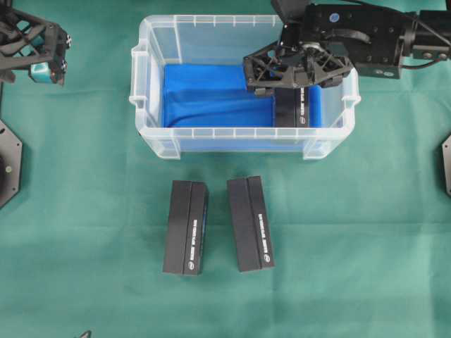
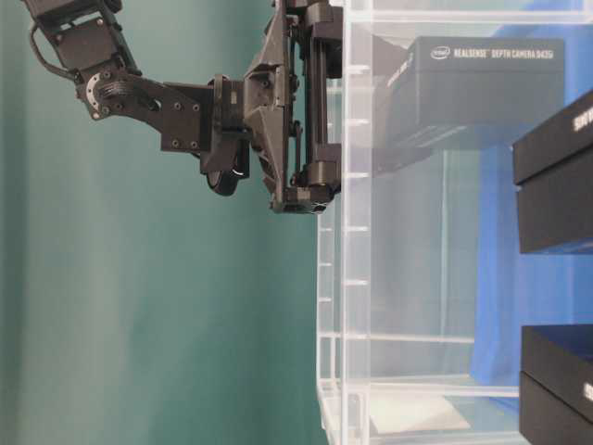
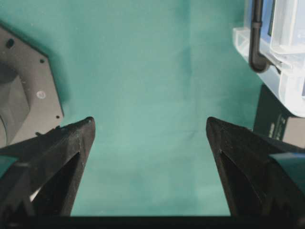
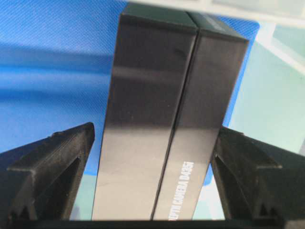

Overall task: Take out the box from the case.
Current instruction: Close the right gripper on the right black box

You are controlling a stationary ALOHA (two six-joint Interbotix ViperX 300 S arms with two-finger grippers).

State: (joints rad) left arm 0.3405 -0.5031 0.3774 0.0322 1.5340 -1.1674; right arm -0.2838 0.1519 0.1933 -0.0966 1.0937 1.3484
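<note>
One box (image 1: pixel 297 109) remains in the case (image 1: pixel 151 84), on the blue cloth (image 1: pixel 211 98) at its right end. The right gripper (image 1: pixel 294 83) straddles it, jaws spread (not yet touching). The left gripper (image 3: pixel 150 157) hangs spread, idle. Risk: an off-centre closing could tip the box against the wall.

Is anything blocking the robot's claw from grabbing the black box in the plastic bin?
No, nothing visible is in the way. The right gripper is open, with the box already between its fingers. The bin has no lid, so the way up looks free.
</note>
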